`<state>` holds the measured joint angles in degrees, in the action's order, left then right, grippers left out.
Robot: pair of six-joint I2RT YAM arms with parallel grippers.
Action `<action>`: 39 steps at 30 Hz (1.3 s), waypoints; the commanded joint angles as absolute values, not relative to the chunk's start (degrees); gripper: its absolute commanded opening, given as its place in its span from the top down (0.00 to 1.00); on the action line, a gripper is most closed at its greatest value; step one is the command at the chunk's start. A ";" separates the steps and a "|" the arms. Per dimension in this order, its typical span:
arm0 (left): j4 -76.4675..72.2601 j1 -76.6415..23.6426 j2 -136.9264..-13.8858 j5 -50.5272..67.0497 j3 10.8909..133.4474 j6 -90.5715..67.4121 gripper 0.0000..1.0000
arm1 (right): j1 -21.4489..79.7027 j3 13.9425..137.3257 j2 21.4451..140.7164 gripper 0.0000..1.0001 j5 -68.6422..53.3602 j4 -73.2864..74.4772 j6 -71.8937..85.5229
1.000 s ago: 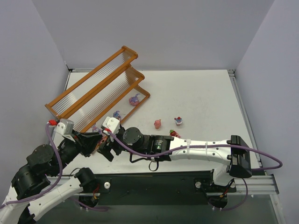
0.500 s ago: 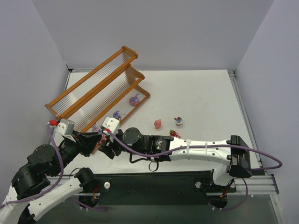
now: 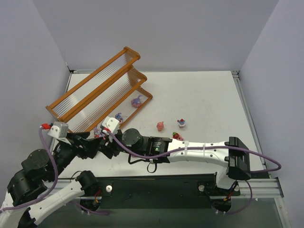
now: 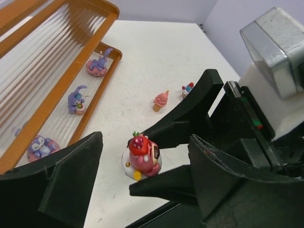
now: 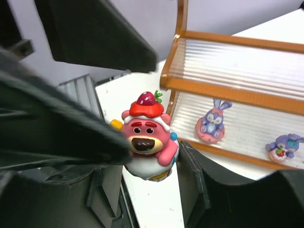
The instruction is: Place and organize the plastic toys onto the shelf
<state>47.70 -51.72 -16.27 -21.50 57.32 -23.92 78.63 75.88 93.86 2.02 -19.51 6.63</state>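
A pink bear cupcake toy (image 5: pixel 147 137) with a strawberry on top hangs above the table, and my right gripper (image 5: pixel 153 153) is shut on it. In the left wrist view the same toy (image 4: pixel 142 154) sits between the right gripper's black fingers (image 4: pixel 176 128). My left gripper (image 4: pixel 145 145) stands open, its fingers wide apart on either side of the toy and not touching it. Both grippers meet off the shelf's near end (image 3: pixel 102 142), and the toy is hidden there from above. The orange shelf (image 3: pixel 95 92) has three purple bunny toys (image 4: pixel 97 66) (image 4: pixel 76 99) (image 4: pixel 40 146) on its lowest tier.
Three loose toys lie on the white table right of the shelf: a pink one (image 3: pixel 160 126), a blue-and-red one (image 3: pixel 181 123) and a red one (image 3: pixel 177 136) beside the right forearm. Grey walls close in the table at the back and sides.
My left gripper has opened and drawn back to the left, letting go of the pink bear toy. My right gripper has closed on that toy.
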 commanded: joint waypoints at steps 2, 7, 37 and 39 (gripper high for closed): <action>48.25 -52.12 -11.61 -31.19 60.64 -24.44 0.03 | 76.47 74.71 96.67 1.00 5.89 -34.95 7.38; 48.95 -52.12 -6.60 -36.47 59.94 -21.72 0.03 | 73.74 78.04 104.21 1.00 7.02 -41.74 10.10; 44.74 -52.12 3.34 -43.42 59.93 -11.78 0.03 | 70.31 97.56 124.80 1.00 11.25 -51.59 15.12; 44.47 -52.12 3.16 -42.45 60.64 -12.04 0.03 | 70.40 97.82 125.15 1.00 11.86 -51.68 15.21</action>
